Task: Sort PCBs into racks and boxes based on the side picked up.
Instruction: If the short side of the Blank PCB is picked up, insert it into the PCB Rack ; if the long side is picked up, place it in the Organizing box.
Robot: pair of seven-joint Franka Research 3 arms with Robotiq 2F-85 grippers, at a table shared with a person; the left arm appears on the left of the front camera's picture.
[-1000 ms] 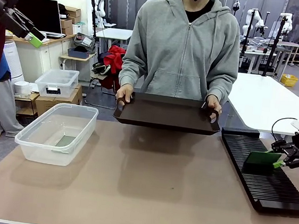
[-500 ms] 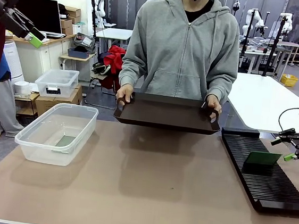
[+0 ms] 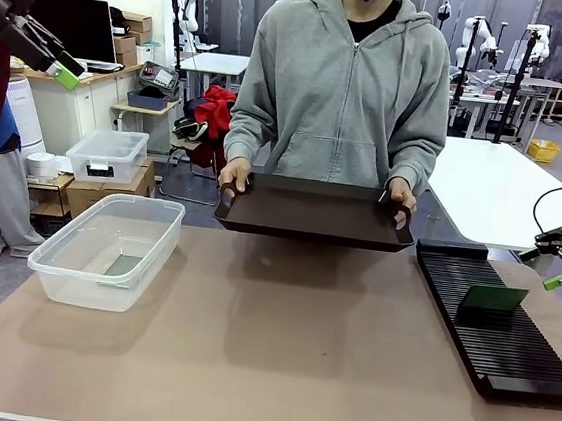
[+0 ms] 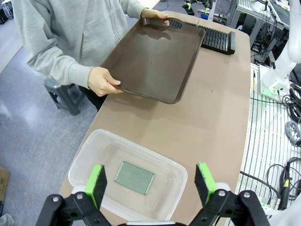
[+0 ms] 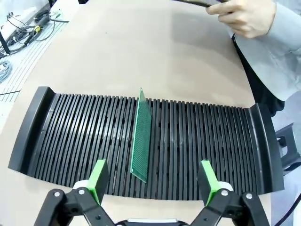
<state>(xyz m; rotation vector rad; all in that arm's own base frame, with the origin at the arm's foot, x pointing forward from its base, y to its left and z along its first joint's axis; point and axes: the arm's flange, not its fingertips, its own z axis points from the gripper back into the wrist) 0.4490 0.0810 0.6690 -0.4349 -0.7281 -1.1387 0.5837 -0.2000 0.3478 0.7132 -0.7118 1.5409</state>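
Right hand (image 5: 151, 186): released, jaws wide, up and to the right of PCB (image 5: 141, 134) standing on edge in a slot of the rack (image 5: 70, 136).
Left hand (image 4: 152, 182): released, over the box (image 4: 176, 176); second PCB (image 4: 134, 177) lies flat inside.
Tray (image 3: 311, 212): bare, held by the person, far side of the table (image 3: 275, 361).

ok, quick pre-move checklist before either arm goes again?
1. PCB seated upright in a slot of the rack: ok.
2. Right gripper jaws open, clear of that board: ok.
3. Second PCB lying flat in the box: ok.
4. Left gripper jaws open, holding nothing, above the box: ok.
5. Tray held by the person's hands has a board to pick: not ok, none on it.
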